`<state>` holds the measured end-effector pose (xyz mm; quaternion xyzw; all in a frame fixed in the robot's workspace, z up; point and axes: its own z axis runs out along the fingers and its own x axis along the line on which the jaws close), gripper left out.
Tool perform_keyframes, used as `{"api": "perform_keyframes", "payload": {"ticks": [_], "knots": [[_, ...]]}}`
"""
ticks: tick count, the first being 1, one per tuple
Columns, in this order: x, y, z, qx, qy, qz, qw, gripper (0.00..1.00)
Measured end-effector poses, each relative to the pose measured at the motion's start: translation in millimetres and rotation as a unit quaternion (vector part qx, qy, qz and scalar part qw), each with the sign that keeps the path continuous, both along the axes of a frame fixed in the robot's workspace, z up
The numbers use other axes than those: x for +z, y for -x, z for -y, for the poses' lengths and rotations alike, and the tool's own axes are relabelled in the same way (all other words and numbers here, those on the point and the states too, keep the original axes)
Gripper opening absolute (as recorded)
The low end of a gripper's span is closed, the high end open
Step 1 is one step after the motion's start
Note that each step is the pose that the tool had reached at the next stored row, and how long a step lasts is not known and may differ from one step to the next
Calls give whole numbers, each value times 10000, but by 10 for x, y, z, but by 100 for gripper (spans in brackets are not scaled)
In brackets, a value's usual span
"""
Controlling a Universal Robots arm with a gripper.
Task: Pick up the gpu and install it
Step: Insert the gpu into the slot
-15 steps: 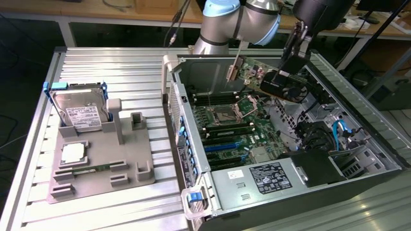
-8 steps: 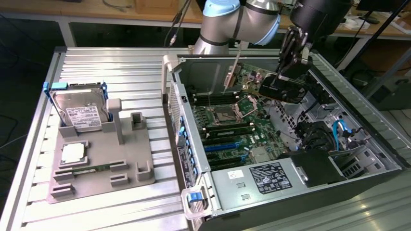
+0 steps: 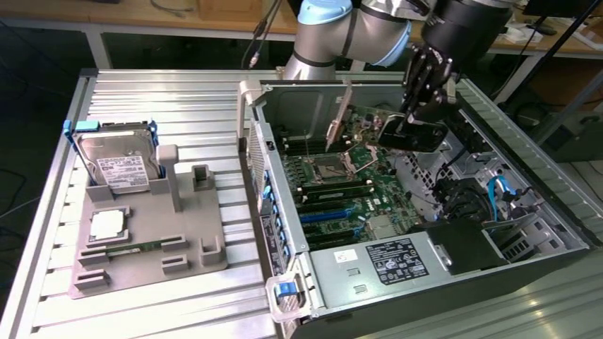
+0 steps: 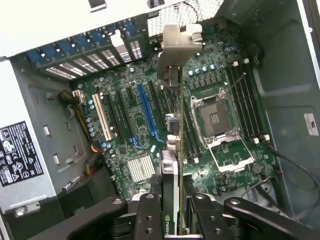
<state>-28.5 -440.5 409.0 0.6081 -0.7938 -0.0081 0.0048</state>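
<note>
The gpu (image 3: 361, 119) hangs inside the open computer case (image 3: 282, 92), above the motherboard (image 3: 344, 191), with my gripper (image 3: 402, 127) shut on its end away from the bracket. Its silver bracket (image 3: 337, 120) points toward the case's rear wall. In the wrist view the gpu (image 4: 172, 150) shows edge-on between my two black fingers (image 4: 149, 215), and my gripper (image 4: 173, 222) clamps its near end. The bracket (image 4: 176, 47) sits at the far end by the rear slot openings. The card's lower edge hovers over the expansion slots next to the blue slot (image 4: 146, 111); I cannot tell whether it touches one.
A CPU socket (image 4: 215, 117) and memory slots (image 4: 245, 105) lie beside the card. The power supply (image 3: 391, 260) fills the case's near corner. On the exterior view's left, a grey fixture (image 3: 188, 240) holds a hard drive (image 3: 118, 166), a chip (image 3: 109, 223) and a memory stick (image 3: 132, 248).
</note>
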Motion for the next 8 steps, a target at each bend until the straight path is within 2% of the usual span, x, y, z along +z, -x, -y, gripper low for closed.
{"api": "perform_keyframes", "payload": {"ticks": [4,8], "knots": [[-41,0,0,365,0,0,9993,27],[-84,0,0,730,0,0,9973,27]]}}
